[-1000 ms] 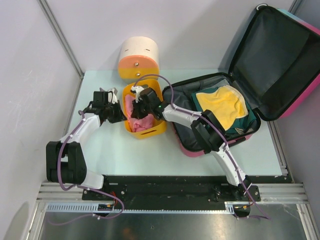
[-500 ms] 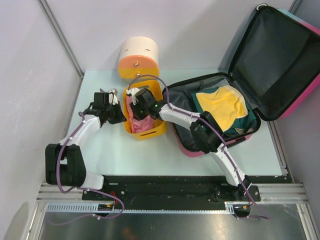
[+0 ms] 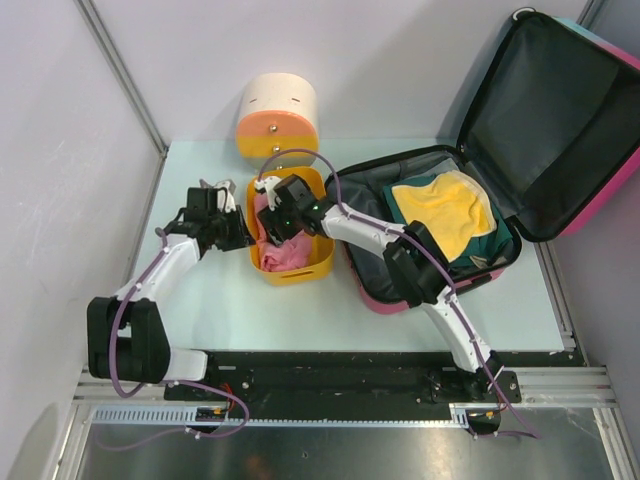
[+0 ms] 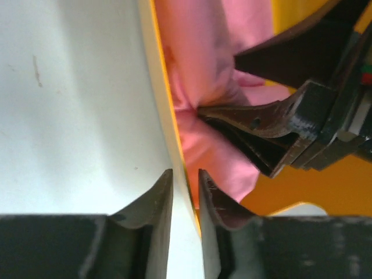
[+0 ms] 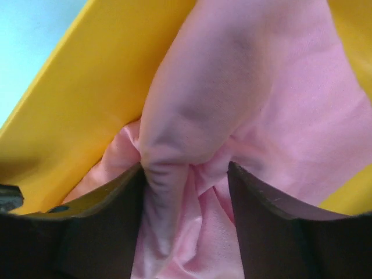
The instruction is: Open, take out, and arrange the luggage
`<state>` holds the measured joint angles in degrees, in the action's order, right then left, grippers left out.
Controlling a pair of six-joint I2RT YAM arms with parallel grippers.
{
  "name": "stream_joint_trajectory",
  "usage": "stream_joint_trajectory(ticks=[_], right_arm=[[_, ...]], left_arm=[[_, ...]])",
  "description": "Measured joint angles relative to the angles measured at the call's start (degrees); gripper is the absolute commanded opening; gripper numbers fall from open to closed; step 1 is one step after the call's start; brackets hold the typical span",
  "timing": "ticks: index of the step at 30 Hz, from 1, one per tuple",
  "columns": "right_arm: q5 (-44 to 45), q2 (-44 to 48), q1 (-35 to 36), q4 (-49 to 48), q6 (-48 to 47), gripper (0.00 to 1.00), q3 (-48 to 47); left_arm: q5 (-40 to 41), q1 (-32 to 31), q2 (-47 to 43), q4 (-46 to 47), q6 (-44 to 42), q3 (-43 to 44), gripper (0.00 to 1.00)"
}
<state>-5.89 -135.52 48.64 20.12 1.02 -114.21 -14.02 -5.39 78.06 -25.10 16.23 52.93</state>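
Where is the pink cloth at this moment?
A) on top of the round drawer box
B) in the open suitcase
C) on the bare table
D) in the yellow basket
D: the pink cloth lies bunched inside the yellow basket, with the right gripper down in it, while the open suitcase holds a yellow and green garment.

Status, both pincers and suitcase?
Left pincer straddling yellow plastic basket wall, grip unclear. Right pincer open around pink cloth. Princess-print hard-shell suitcase open, yellow-green garment inside.
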Motion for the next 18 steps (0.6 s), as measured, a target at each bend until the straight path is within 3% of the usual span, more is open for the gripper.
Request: stream_joint_trajectory(ticks=[4, 7, 14, 18], right_arm=[[-6.95, 0.26, -1.36, -1.55, 2.54, 0.73, 0.50], [-11.15, 1.75, -2.75, -2.89, 4.59, 0.65, 2.51], [-18.86, 7.58, -6.56, -7.61, 9.57, 0.62, 7.13], [-18.25, 9.07, -8.02, -8.13, 9.94, 0.57, 7.96]], left_arm=[[-2.95, 0.39, -1.77, -0.52, -1.07, -0.02, 0.46], [-5.60, 1.84, -4.42, -0.81, -1.40, -0.02, 0.45], [-9.14, 6.16, -8.20, -0.72, -2.36, -0.02, 0.45], [-10.73, 6.91, -7.63, -0.76, -2.71, -0.02, 0.44]])
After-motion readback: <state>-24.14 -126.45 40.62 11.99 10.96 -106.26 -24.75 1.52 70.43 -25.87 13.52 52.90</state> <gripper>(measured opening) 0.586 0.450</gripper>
